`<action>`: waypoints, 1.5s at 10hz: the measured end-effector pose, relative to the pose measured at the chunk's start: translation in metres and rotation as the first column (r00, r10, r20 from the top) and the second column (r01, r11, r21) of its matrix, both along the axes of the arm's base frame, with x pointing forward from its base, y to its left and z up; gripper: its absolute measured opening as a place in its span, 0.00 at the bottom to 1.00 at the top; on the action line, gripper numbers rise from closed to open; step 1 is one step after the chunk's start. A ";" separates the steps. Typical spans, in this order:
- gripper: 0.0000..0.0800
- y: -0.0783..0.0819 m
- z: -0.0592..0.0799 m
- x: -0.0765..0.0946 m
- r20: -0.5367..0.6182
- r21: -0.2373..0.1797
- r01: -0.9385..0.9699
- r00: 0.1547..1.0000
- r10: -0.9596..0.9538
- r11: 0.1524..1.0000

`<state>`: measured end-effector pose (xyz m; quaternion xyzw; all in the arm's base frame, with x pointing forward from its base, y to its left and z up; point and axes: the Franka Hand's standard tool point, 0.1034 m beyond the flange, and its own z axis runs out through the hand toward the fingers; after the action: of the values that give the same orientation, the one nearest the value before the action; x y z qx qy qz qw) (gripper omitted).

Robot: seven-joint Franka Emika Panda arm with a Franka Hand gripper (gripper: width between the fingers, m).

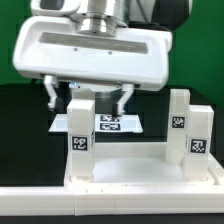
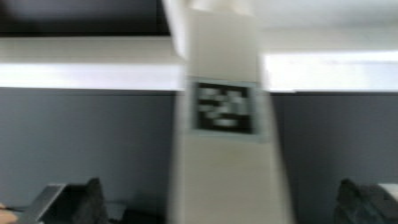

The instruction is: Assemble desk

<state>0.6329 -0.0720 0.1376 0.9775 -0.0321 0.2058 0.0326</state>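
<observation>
The white tray-like tabletop (image 1: 140,172) lies at the front of the black table. A white block leg (image 1: 80,128) with a square tag stands upright at its corner on the exterior view's left. Two more tagged legs (image 1: 189,128) stand one behind the other on the exterior view's right. My gripper (image 1: 88,98) hangs just above and behind the left leg, open, with one finger (image 1: 50,97) on either side of the leg's top. In the wrist view the leg (image 2: 222,90) runs between my open gripper (image 2: 222,205). The fingers (image 2: 71,200) stand apart from it.
The marker board (image 1: 112,124) lies flat on the table behind the tabletop, between the legs. A white border rail (image 1: 100,203) runs along the front edge. A green wall is behind.
</observation>
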 end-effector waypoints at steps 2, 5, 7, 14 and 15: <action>0.81 0.002 0.006 0.006 -0.070 0.066 0.012 0.998 -0.007 0.998; 0.81 0.016 0.014 0.012 -0.331 0.195 0.044 0.943 0.024 0.980; 0.81 0.017 0.002 0.016 -0.402 0.202 0.039 0.915 0.047 0.979; 0.63 0.016 -0.022 0.013 -0.396 0.165 0.052 0.918 0.018 0.985; 0.38 0.016 -0.022 0.013 -0.401 0.165 0.119 0.915 -0.044 0.979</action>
<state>0.6460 -0.0556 0.1156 0.9954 -0.0848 -0.0013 -0.0445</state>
